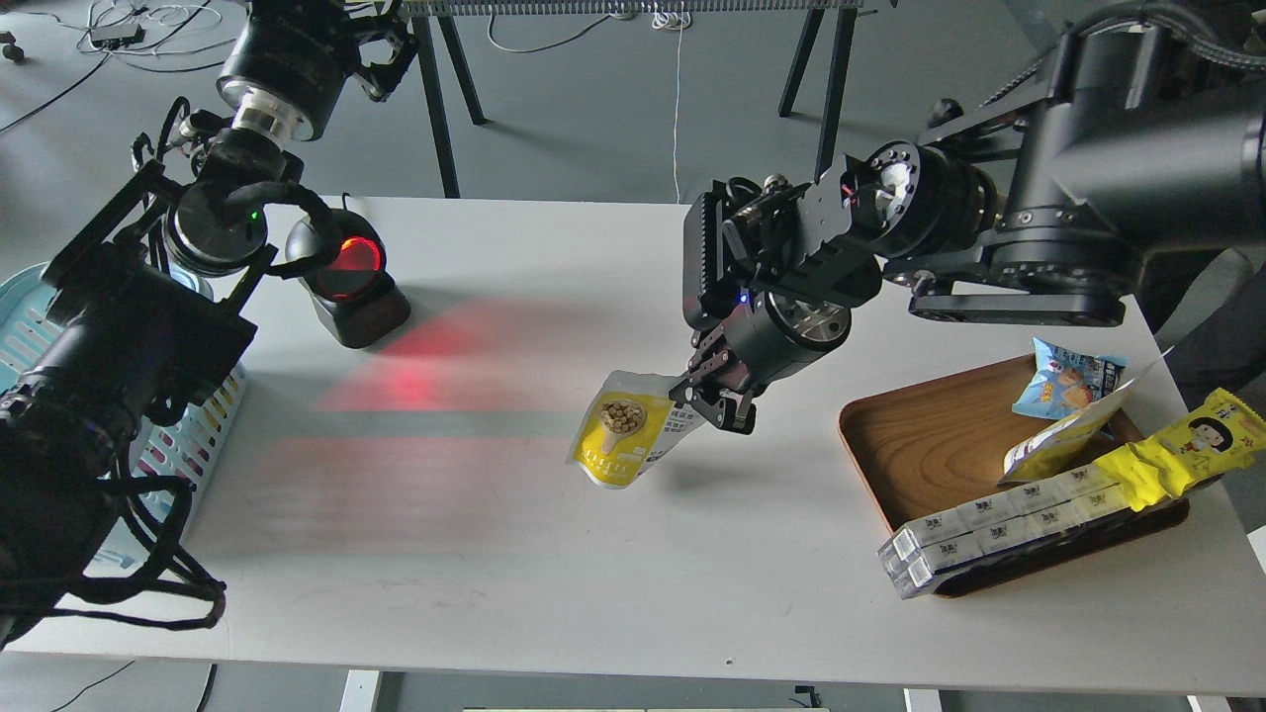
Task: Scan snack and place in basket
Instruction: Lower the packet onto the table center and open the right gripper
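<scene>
My right end effector (714, 400) pinches snack (621, 427) by edge, front tilted toward scanner (348, 277) (red glow on table (554, 554)). Left end effector: cannot tell. Basket (30, 326) waits left.

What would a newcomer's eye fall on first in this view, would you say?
Probably the yellow-and-white snack pouch hanging mid-table from the right gripper, which is shut on its edge. Next, the scanner glowing red at the table's back left, throwing a red patch across the white table. Then the wooden tray of packets on the right.
</scene>
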You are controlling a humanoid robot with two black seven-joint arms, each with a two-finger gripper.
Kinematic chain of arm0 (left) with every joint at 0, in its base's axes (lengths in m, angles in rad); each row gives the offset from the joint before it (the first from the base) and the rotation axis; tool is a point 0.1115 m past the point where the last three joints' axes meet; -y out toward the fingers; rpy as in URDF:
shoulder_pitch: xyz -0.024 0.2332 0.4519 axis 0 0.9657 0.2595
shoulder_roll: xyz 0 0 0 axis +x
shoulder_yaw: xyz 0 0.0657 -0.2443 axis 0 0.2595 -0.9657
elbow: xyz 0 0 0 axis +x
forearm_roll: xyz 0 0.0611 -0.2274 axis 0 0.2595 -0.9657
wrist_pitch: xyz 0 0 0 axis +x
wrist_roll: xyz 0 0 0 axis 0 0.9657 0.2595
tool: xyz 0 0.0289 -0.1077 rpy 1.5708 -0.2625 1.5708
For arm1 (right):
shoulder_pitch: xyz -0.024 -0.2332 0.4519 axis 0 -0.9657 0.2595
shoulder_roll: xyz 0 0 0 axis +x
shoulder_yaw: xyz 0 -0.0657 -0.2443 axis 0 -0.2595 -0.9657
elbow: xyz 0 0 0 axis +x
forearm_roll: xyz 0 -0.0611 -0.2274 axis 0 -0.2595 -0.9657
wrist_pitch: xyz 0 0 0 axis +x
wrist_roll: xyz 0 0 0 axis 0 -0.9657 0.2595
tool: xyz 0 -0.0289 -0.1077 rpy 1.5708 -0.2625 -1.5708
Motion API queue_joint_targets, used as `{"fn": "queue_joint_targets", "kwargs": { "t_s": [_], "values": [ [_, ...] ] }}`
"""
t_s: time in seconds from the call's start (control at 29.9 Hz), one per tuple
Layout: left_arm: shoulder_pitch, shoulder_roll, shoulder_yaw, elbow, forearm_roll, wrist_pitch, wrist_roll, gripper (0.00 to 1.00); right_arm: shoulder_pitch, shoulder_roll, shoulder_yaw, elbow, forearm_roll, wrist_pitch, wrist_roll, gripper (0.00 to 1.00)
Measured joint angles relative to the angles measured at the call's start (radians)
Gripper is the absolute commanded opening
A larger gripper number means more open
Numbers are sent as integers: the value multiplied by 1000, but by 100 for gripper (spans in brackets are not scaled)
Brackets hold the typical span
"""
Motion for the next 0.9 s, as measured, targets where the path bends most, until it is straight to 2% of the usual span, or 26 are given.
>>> {"fn": "queue_joint_targets", "kwargs": {
  "t_s": [0.2, 0.9],
  "values": [
    [-8, -1, 0, 0, -1, 1, 0, 99, -31, 58, 1, -82, 7, -4, 0, 0],
    [-3, 2, -2, 0, -1, -2, 0, 99, 1, 60, 0, -84, 6, 2, 0, 0]
  ]
}}
